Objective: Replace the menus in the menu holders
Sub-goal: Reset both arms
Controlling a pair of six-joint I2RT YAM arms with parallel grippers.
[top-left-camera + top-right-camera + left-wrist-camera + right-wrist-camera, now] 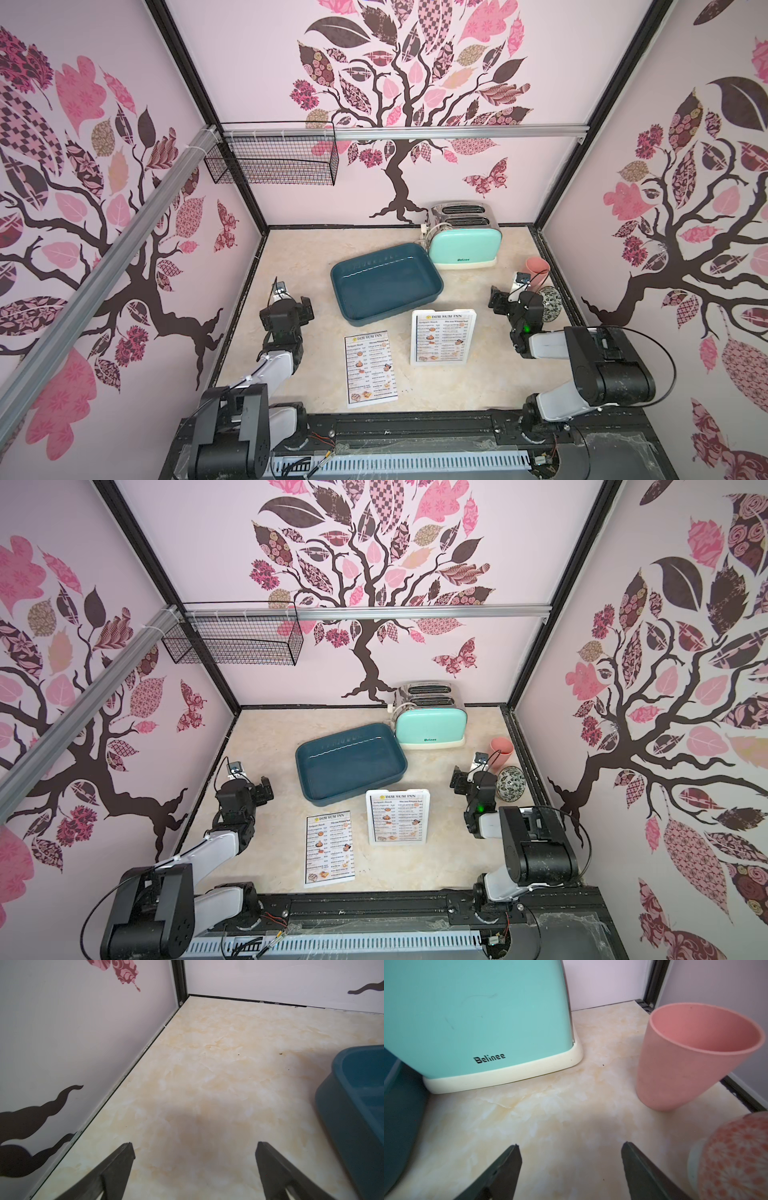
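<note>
Bimanual work cell seen from above. Three pale pink walls (257, 62) carry a large tree decal with patterned leaves; black frame posts mark the corners, and an aluminium rail (457, 132) runs across the back wall. A black wire basket (274, 162) hangs from that rail, high above and to the left of the tray.

The tabletop (478, 386) is cream, marble-patterned and lightly stained. At its centre sits the dark teal tray (386, 286), which serves as the landmark. A mint-green Belinee toaster (463, 245) stands at the tray's far right corner, just beside it.

The white menu holder (440, 362) stands off the tray's near right corner, with one menu (443, 336) inside it. The loose menu (370, 368) lies flat on the surface, face up, in front of the tray's near edge and apart from it. A pink cup (685, 1064) and a patterned bowl (510, 784) stand well to the right of the tray.

The left gripper (195, 1145) hovers left of the tray, jaws spread over bare tabletop. The right gripper (571, 1146) hovers right of the tray, jaws likewise spread, gripping nothing.
</note>
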